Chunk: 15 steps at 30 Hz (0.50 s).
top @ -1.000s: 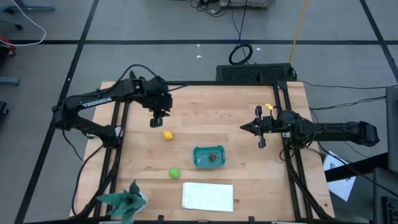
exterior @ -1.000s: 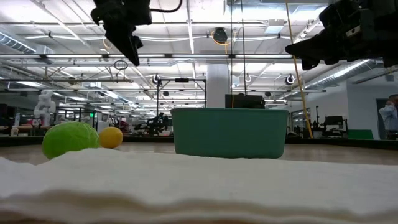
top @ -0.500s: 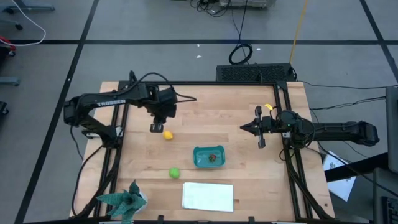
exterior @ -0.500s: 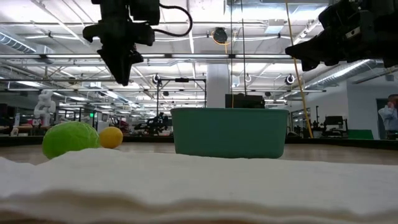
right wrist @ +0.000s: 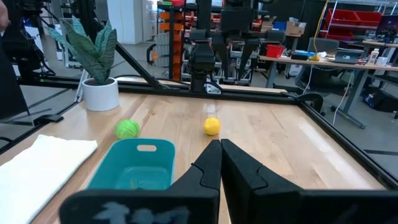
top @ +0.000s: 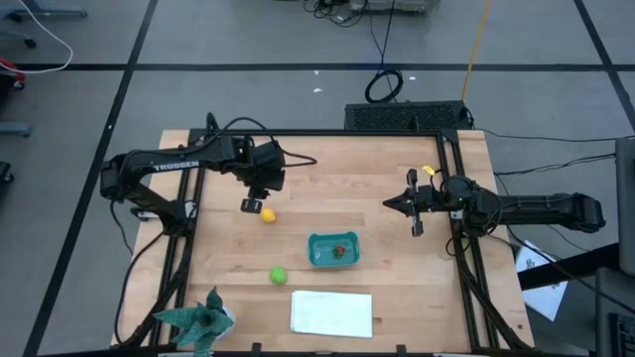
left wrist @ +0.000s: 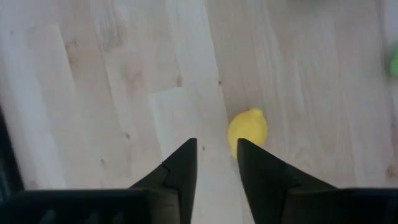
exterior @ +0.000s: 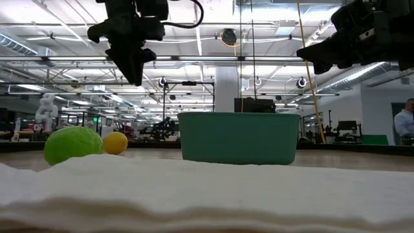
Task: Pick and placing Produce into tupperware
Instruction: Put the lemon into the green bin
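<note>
The yellow lemon [top: 267,214] lies on the wooden table, left of centre. My left gripper [top: 252,205] hangs above the table just left of it, pointing down, fingers a little apart and empty. In the left wrist view the lemon [left wrist: 247,129] lies just past one fingertip, outside the gap of my left gripper [left wrist: 216,149]. The round green fruit [top: 279,276] lies nearer the front edge. The teal tub [top: 316,243] stands at centre with the tiny red fruit [top: 341,251] inside. My right gripper [top: 389,204] hovers shut and empty at the right.
A flat white sheet [top: 331,312] lies at the front edge, below the tub. A teal leafy plant in a white pot [top: 198,319] stands at the front left corner. Black frame rails [top: 187,213] run along the table's left and right sides.
My left gripper has moved toward the table's near edge and a little right, coming down closer to the lemon. The fruits and the tub have stayed where they were.
</note>
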Each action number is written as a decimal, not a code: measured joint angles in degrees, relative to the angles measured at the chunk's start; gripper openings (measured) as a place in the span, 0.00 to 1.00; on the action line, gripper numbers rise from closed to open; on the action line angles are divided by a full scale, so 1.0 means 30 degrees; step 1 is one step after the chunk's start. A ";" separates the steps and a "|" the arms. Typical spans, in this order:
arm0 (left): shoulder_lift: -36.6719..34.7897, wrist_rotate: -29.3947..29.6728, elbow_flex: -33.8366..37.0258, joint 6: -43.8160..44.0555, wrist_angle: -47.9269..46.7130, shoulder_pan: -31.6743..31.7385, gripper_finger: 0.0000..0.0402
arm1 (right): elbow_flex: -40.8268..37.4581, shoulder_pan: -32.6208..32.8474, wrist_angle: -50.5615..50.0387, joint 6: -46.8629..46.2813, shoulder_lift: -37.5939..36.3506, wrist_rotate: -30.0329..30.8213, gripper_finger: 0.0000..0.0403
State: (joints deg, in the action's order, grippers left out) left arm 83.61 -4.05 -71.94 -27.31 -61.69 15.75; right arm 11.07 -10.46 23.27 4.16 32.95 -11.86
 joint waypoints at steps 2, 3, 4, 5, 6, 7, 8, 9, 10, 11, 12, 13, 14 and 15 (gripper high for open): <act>-0.0006 -0.0384 0.0000 0.0047 0.0000 0.0000 0.35 | 0.0000 0.0000 0.0006 0.0000 0.0000 0.0000 0.00; -0.0007 -0.0485 0.0000 0.0126 0.0000 -0.0030 0.39 | 0.0000 0.0000 0.0007 0.0000 0.0000 -0.0005 0.00; 0.0000 -0.0524 0.0000 0.0221 0.0000 -0.0059 0.43 | 0.0000 0.0000 0.0000 -0.0002 0.0000 0.0000 0.00; 0.0000 -0.0574 0.0000 0.0350 0.0000 -0.0073 0.47 | 0.0000 0.0000 0.0000 -0.0007 0.0000 0.0000 0.00; 0.0000 -0.0587 0.0000 0.0509 0.0000 -0.0095 0.51 | 0.0000 0.0000 0.0000 -0.0006 0.0000 0.0000 0.00; 0.0000 -0.0591 0.0000 0.0603 0.0000 -0.0131 0.55 | 0.0000 0.0000 0.0007 -0.0007 0.0000 -0.0004 0.00; 0.0000 -0.0591 0.0000 0.0651 -0.0003 -0.0157 0.59 | 0.0000 0.0000 0.0000 -0.0007 0.0000 0.0000 0.00; 0.0000 -0.0591 0.0000 0.0648 0.0001 -0.0183 0.63 | 0.0000 -0.0002 0.0000 -0.0007 0.0000 0.0000 0.00; 0.0000 -0.0585 0.0000 0.0648 0.0008 -0.0225 0.67 | 0.0000 0.0000 0.0000 -0.0007 0.0000 0.0000 0.00; 0.0000 -0.0488 0.0000 0.0566 0.0026 -0.0297 0.71 | 0.0000 -0.0002 0.0007 -0.0007 0.0000 0.0000 0.00; 0.0000 -0.0201 0.0000 0.0446 0.0049 -0.0394 0.74 | 0.0000 -0.0001 0.0000 -0.0007 0.0000 0.0000 0.00; 0.0000 0.0085 0.0011 0.0374 0.0081 -0.0486 0.77 | 0.0000 0.0000 0.0000 -0.0007 0.0000 0.0000 0.00; 0.0000 0.0361 0.0015 0.0276 0.0094 -0.0591 0.79 | 0.0000 0.0000 0.0007 -0.0007 0.0000 0.0000 0.00; 0.0000 0.0630 0.0015 0.0153 0.0117 -0.0705 0.81 | 0.0000 -0.0007 0.0000 -0.0008 0.0000 0.0000 0.00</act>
State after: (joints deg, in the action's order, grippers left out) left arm 83.61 -2.16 -71.90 -26.85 -61.34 13.63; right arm 11.07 -10.48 23.27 4.14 32.95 -11.86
